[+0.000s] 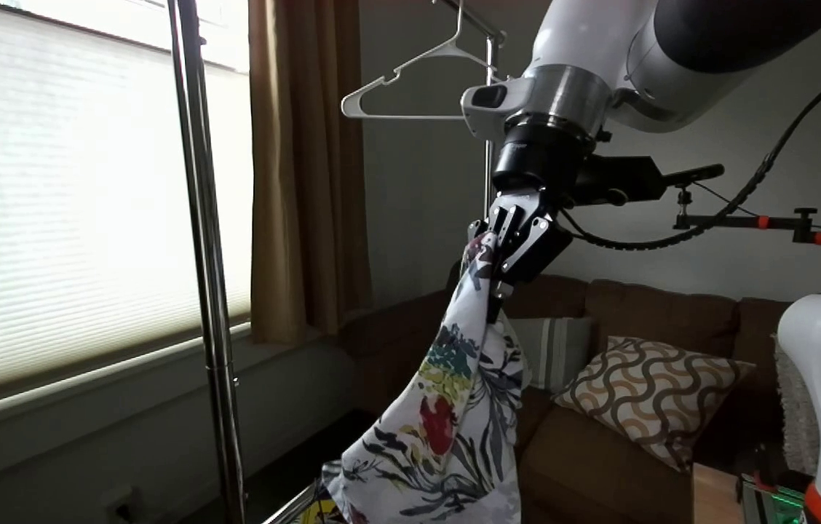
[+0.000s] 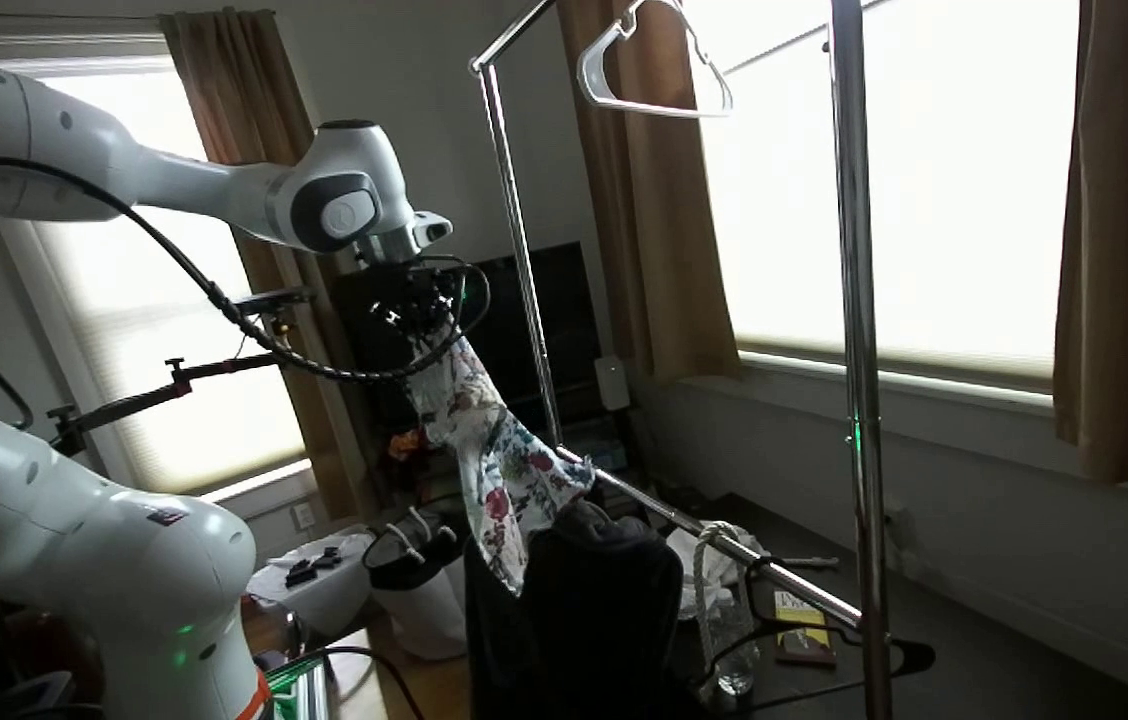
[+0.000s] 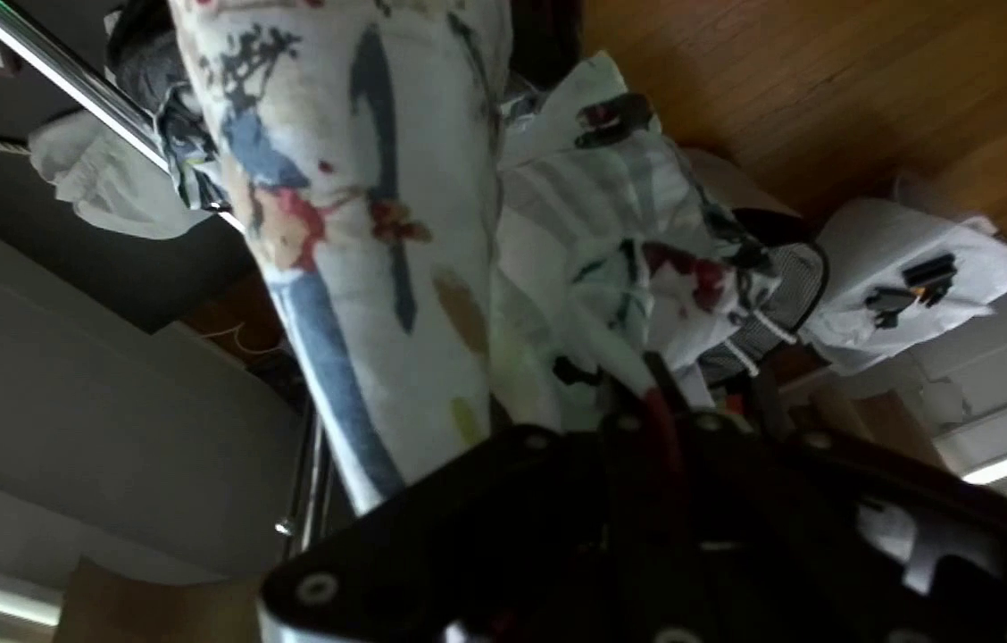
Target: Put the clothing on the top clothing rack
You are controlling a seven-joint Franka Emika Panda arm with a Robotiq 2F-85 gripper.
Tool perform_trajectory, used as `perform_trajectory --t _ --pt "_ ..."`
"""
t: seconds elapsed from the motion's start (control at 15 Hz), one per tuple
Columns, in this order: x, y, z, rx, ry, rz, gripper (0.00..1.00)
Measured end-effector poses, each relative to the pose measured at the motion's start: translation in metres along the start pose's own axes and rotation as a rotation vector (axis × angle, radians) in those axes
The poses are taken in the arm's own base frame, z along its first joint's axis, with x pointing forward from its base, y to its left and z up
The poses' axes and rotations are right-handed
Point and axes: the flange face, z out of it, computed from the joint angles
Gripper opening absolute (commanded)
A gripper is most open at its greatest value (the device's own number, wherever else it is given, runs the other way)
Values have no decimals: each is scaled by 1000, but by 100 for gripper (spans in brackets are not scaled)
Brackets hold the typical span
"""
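Note:
The clothing, a white floral garment (image 1: 447, 429), hangs down from my gripper (image 1: 499, 287) in both exterior views (image 2: 499, 450). My gripper (image 2: 422, 318) is shut on its upper end. In the wrist view the garment (image 3: 370, 205) fills the middle, and a fold runs between the dark fingers (image 3: 660, 402). The top clothing rack (image 1: 482, 20) is a thin metal rail at the top of both exterior views (image 2: 516, 36), higher than my gripper. The garment's lower edge is beside the low rail and a dark garment; I cannot tell whether they touch.
A white hanger (image 1: 410, 116) hangs from the top rail, also in the other view (image 2: 659, 108). Metal uprights (image 1: 210, 291) (image 2: 856, 300) and a low rail (image 2: 644, 498) frame the rack. A dark garment (image 2: 604, 610) is below. A sofa with cushions (image 1: 654, 393) stands behind.

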Motion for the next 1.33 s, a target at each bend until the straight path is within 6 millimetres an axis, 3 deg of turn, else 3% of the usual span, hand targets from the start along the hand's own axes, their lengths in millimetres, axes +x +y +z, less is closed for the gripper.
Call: perform_trajectory --t 0.2,0.47,0.67,0.93,1.33 --pt "37 -28 -12 40 -79 -137 1" --pt "93 -80 -56 72 -169 -323 1" --pt "132 -103 -88 -3 -187 -464 1" --pt "191 -120 -120 -138 -117 -604 2" --pt "218 -106 -115 -178 -61 -570 1"
